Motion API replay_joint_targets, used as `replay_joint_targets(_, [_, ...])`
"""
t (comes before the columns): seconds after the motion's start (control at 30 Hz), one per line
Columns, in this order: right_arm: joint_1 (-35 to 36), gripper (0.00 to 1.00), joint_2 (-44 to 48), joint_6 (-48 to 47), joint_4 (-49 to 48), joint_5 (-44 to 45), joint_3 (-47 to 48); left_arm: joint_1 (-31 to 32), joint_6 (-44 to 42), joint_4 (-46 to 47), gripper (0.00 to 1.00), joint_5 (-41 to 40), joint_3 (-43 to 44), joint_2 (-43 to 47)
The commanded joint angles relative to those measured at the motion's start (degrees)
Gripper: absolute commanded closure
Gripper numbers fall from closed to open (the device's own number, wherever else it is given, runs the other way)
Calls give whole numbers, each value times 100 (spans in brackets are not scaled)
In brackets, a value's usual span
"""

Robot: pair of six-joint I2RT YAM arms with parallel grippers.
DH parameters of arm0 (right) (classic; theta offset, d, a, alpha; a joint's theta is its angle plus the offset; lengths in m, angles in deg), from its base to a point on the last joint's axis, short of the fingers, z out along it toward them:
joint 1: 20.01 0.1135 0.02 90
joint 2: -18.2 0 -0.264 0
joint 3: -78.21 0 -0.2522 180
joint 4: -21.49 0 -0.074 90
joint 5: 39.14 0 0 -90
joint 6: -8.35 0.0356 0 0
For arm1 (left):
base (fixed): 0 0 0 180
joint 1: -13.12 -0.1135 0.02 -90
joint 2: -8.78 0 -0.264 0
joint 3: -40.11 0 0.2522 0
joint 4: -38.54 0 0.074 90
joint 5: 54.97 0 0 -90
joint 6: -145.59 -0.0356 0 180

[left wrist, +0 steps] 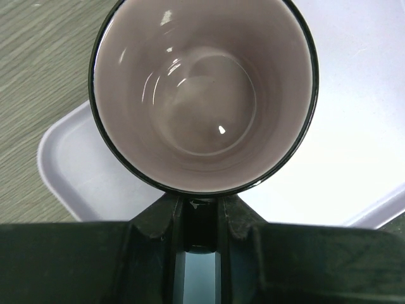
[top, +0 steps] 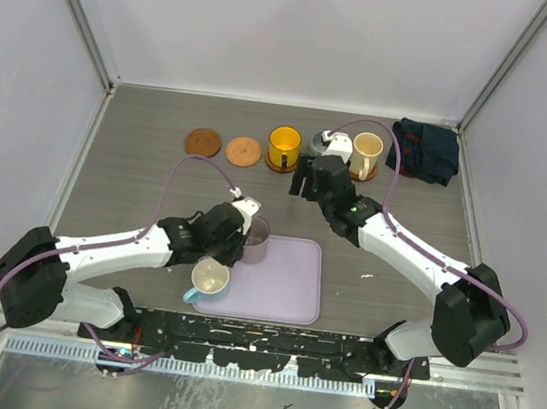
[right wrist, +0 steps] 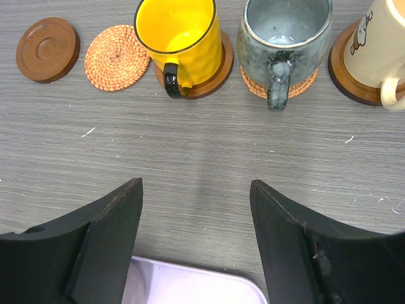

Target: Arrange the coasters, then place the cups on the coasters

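Observation:
A purple-grey cup (left wrist: 202,95) stands upright on the lavender tray (left wrist: 354,126). My left gripper (left wrist: 201,206) is shut on its dark handle; from above the cup (top: 256,240) sits just right of that gripper (top: 243,229). A cream and light-blue cup (top: 209,278) sits at the tray's left edge. In the far row, a yellow cup (right wrist: 180,35), a grey-teal cup (right wrist: 285,31) and a cream cup (right wrist: 386,44) each stand on a coaster. Two coasters lie bare to the left: a dark one (right wrist: 47,49) and a woven one (right wrist: 117,57). My right gripper (right wrist: 196,190) hangs open, holding nothing, over bare table in front of that row.
A dark blue cloth (top: 425,149) lies crumpled at the far right corner. The lavender tray (top: 288,287) lies near the front, between the two arms. White walls close in the table on three sides.

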Motion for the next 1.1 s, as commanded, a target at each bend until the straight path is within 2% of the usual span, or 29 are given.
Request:
replay_joint_targets(0.0, [21,27,78,69,-319,19,38,-39,-91,223,97,-681,176,506])
replay_joint_targets(0.27, [21,27,149,-23,-354,171,-82,-39,-171,811,94,-1510,230,759])
replay_joint_targets(0.43, [23,28,214,-83,-425,290,-307,-144,-520,1278,91,-2170,469,482])
replay_joint_targets(0.7, [-31,29,597,-145,-447,826,-879,-1136,-682,1785,90,-1684,1104,-331])
replay_joint_targets(0.87, [-429,30,964,97,-355,993,-1304,-1824,-666,1961,90,-1456,1502,-854])
replay_joint_targets(1.07, [-1071,32,1227,273,-357,674,-1626,-2267,-709,2227,91,-1295,2104,-1636])
